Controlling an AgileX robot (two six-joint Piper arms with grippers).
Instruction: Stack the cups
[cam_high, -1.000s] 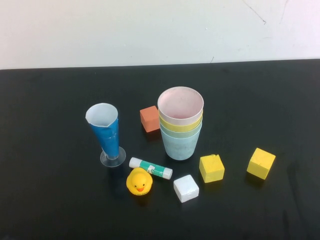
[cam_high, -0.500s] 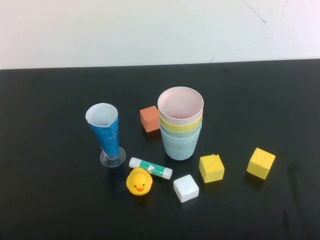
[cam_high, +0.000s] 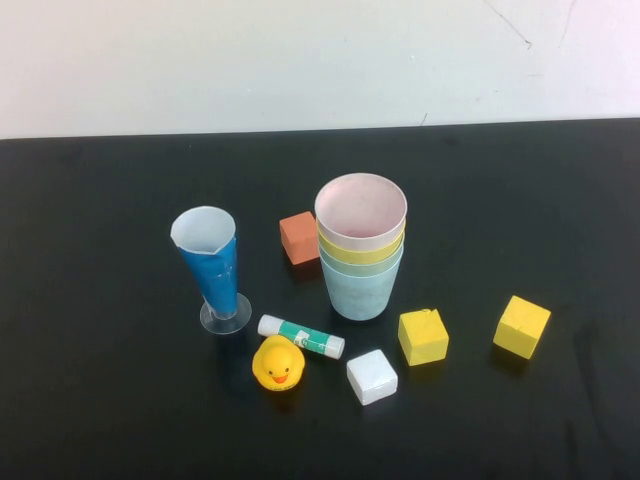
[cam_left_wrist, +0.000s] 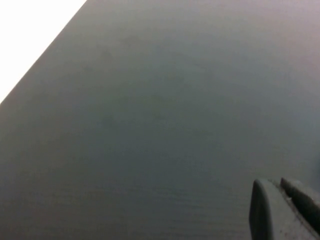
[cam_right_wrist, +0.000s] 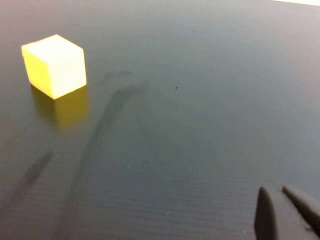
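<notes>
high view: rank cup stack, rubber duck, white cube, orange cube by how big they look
1. cup stack, clearly largest
2. rubber duck
3. white cube and orange cube look alike; the orange one sits farther from the camera, so unranked

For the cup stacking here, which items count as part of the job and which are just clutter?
Job: pink cup, yellow cup, green cup and light blue cup, already nested; left gripper and right gripper, both shut, off to the sides.

Clutter: blue cone glass, orange cube, duck, glue stick, white cube, two yellow cubes.
</notes>
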